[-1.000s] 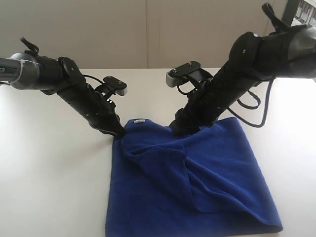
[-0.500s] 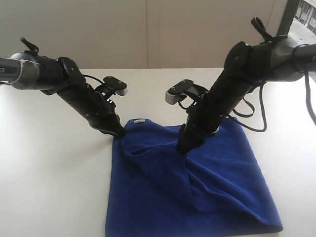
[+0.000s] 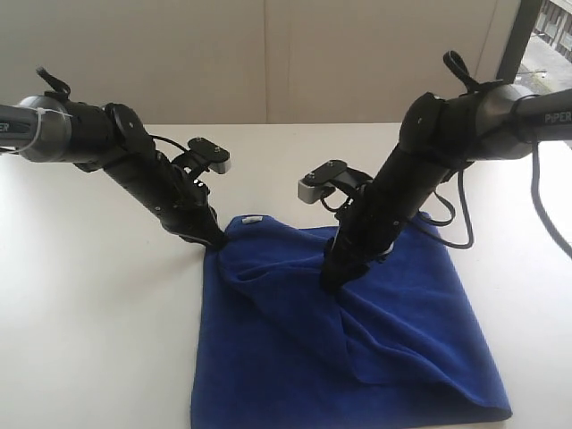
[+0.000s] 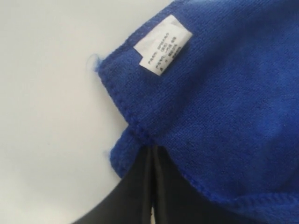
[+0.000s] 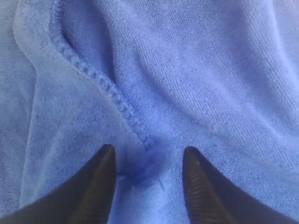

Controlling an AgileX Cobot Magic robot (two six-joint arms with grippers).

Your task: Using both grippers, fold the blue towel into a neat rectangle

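The blue towel [image 3: 357,349] lies rumpled on the white table, one flap folded over its middle. Its far-left corner carries a white tag [image 3: 253,219] [image 4: 166,45]. My left gripper [image 3: 214,241] [image 4: 153,151] is shut on the towel's stitched edge [image 4: 135,126] close to that corner. My right gripper [image 3: 331,281] [image 5: 148,156] is open, its tips pressed down onto the cloth in the middle. A stitched corner of the folded flap [image 5: 147,140] lies between its two fingers [image 5: 100,172].
The white table [image 3: 98,304] extends left of and behind the towel. A light wall stands at the back. Looping black cables [image 3: 456,223] hang from the right arm above the towel's far-right part.
My right gripper has moved from the towel's far edge toward the middle and come down onto the folded flap. The left arm has stayed still on its corner.
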